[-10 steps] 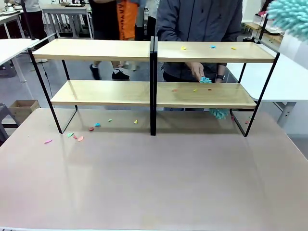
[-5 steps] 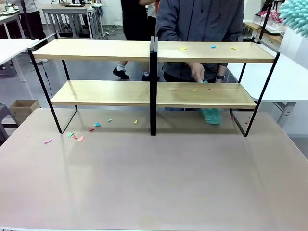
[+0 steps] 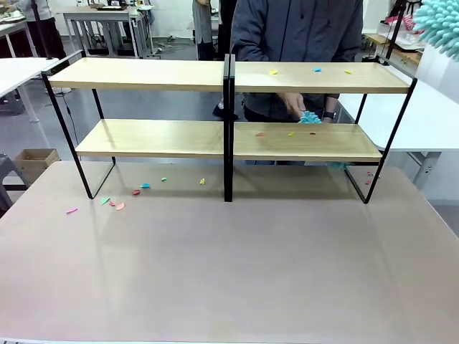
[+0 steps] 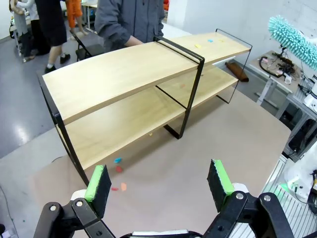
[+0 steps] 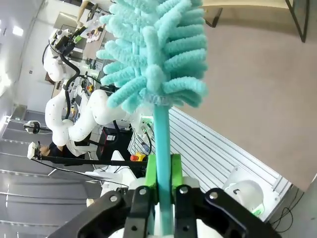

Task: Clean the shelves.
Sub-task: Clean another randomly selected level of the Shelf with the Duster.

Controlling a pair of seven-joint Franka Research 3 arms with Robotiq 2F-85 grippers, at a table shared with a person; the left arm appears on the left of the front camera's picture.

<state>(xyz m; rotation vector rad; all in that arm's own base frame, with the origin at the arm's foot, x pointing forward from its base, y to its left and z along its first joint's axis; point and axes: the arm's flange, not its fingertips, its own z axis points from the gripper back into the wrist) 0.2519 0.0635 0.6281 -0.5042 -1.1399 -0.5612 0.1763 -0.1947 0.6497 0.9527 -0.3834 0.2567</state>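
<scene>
The shelves [image 3: 150,74] stand across the far half of the beige tabletop, and they also show from above [image 4: 124,74]. Coloured paper scraps [image 3: 316,69] lie on the top right board and on the lower right board [image 3: 291,134]. A person behind the rack holds a small teal duster [image 3: 309,117] at the back of the lower right board. My right gripper [image 5: 161,186] is shut on the handle of a fluffy teal duster [image 5: 153,54], whose head hangs high at the right [image 3: 439,25]. My left gripper [image 4: 158,173] is open, above the table before the rack's left end.
More paper scraps [image 3: 118,205] lie on the tabletop [image 3: 229,272] under and in front of the left half of the rack. White tables stand at the left [image 3: 18,72] and right [image 3: 430,122]. A cardboard box [image 3: 36,161] sits on the floor at the left.
The person's small duster moved about behind and below the lower right board. My held duster head shifted slightly to the right. People in the background walked on.
</scene>
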